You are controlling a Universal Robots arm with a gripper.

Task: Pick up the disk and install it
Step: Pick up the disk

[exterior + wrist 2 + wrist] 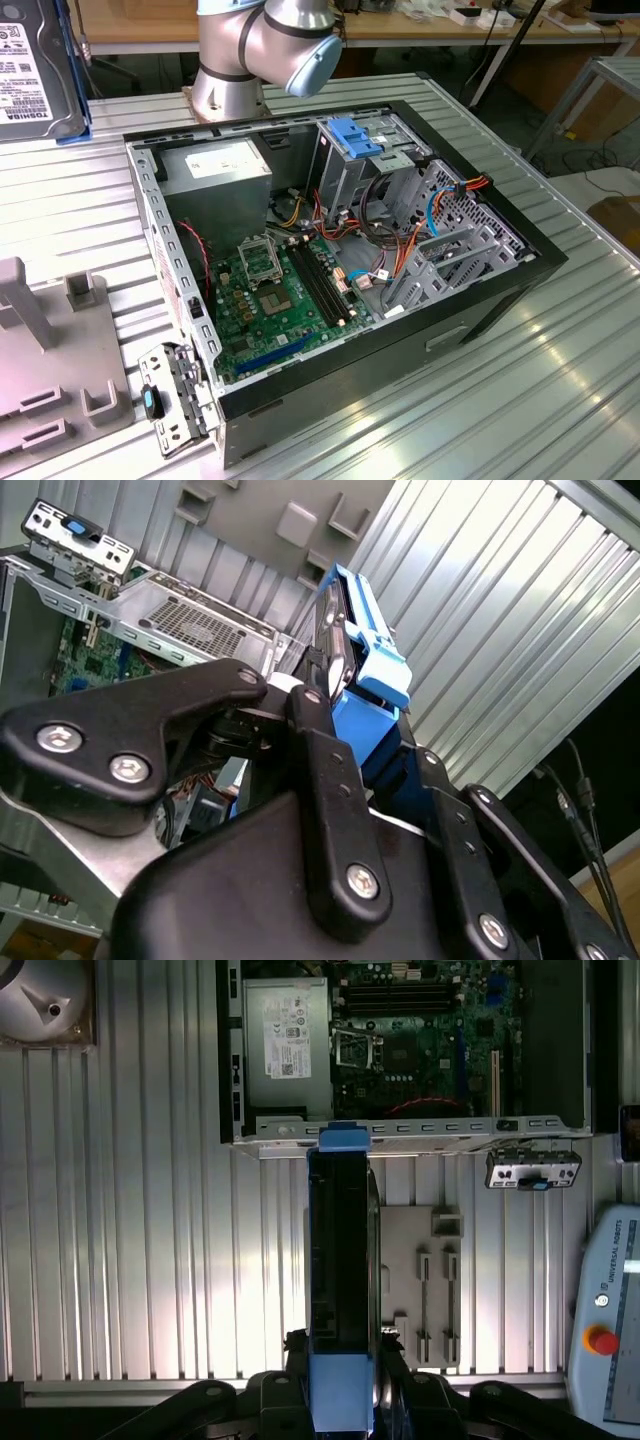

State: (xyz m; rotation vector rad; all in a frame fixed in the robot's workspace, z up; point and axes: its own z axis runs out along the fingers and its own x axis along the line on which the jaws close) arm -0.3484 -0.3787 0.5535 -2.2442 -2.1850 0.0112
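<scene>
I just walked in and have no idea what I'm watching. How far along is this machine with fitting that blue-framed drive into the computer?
Pickup looks done: the end effector is shut on the disk, lifted edge-on above the ribbed table. In hand: the disk, hanging outside the open computer case. Left: the install; the disk is not yet in the drive cage.

the gripper [340, 1352] hangs raised, its fingers [320, 750] clamped on the disk [340, 1240].
</scene>
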